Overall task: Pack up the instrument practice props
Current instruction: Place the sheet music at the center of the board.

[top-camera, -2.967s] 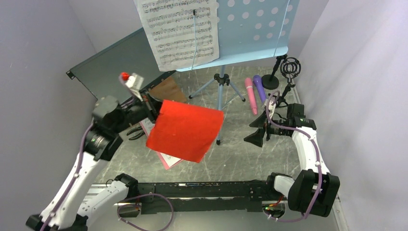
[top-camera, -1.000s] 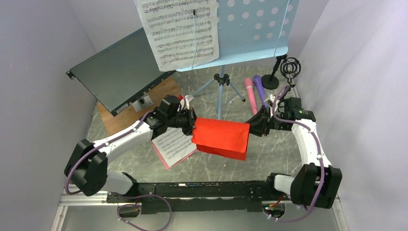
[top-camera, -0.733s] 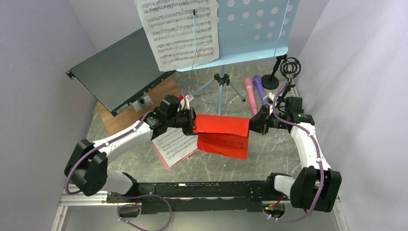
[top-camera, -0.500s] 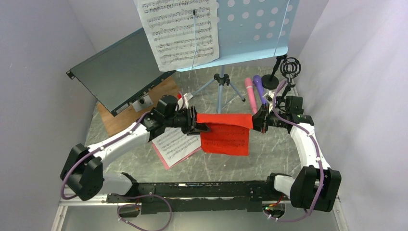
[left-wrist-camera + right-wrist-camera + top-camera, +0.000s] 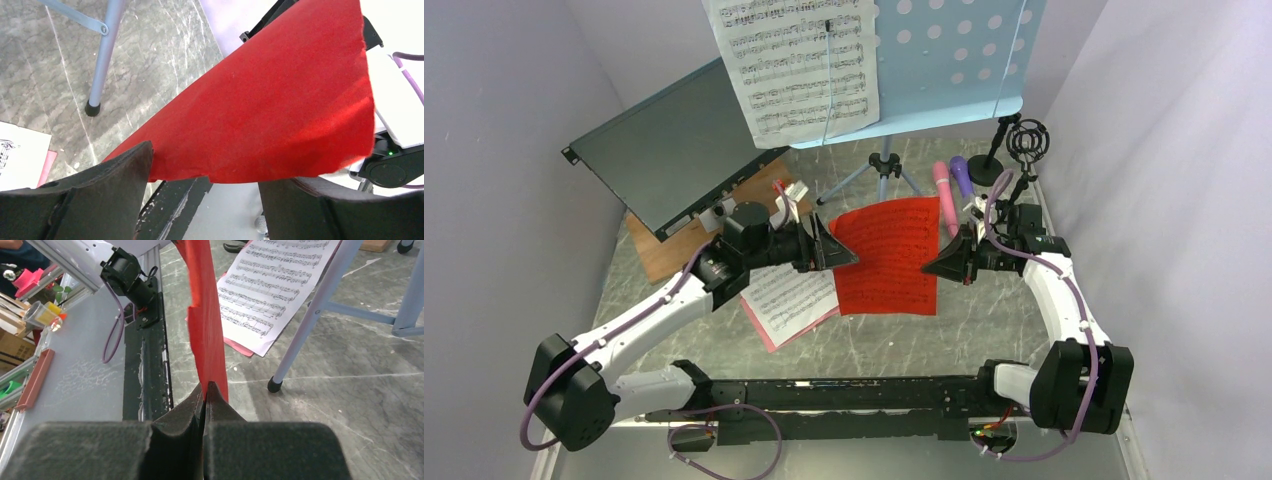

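My right gripper point(image 5: 937, 264) point(image 5: 207, 388) is shut on the right edge of the red sheet-music page point(image 5: 886, 256) point(image 5: 206, 325), which hangs above the table with its printed side up. My left gripper point(image 5: 842, 251) point(image 5: 205, 200) stands open at the page's left edge point(image 5: 280, 105), gripping nothing. A white page point(image 5: 792, 70) leans on the light-blue music rack point(image 5: 954, 60). Another white page lies on a pink one point(image 5: 786, 300) on the table. The pink microphone point(image 5: 943, 186), the purple microphone point(image 5: 961, 172) and two black mic supports point(image 5: 1014, 148) sit at the back right.
The large dark metal box point(image 5: 674, 150) leans at the back left over a brown board point(image 5: 659, 258). The rack's tripod legs point(image 5: 884, 175) point(image 5: 310, 325) stand just behind the red page. The black arm rail point(image 5: 844, 395) runs along the near edge. Walls close in on both sides.
The left gripper has opened, let go of the red page and moved lower. The page has unfolded and now hangs from the right gripper alone.
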{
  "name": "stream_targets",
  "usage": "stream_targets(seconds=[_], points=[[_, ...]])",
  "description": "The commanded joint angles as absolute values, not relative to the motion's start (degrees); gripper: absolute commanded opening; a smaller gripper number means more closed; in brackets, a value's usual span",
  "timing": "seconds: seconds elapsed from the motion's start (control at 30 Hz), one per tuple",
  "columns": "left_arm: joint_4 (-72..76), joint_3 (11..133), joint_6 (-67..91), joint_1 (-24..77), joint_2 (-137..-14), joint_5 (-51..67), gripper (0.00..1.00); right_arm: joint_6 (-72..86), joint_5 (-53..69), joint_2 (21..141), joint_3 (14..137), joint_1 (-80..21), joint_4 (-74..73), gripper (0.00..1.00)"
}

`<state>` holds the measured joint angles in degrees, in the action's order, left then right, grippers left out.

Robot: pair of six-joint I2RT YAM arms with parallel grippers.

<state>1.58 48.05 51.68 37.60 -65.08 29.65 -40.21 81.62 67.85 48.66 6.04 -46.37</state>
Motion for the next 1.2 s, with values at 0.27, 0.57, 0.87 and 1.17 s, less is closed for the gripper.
stream_targets(seconds=[0.27, 0.57, 0.87, 1.17], points=[[0.4, 48.8, 45.3, 37.9, -64.3, 27.3, 0.36, -45.0, 85.1, 68.0, 50.1, 5.7, -48.9, 0.00], [-5.2, 51.0, 45.2, 37.9, -66.6, 28.6, 0.00, -46.4, 84.4, 68.7, 50.2, 5.2, -50.0, 0.00], [-17.4, 55.6, 42.7, 37.9, -66.5, 25.6, 0.00, -46.4, 83.0, 68.8, 50.1, 4.9, -49.7, 0.20], [-35.4, 58.7, 38.2, 37.7, -62.8, 11.5, 0.00, -46.3, 79.2, 68.8, 50.6, 4.9, -49.7, 0.85]])
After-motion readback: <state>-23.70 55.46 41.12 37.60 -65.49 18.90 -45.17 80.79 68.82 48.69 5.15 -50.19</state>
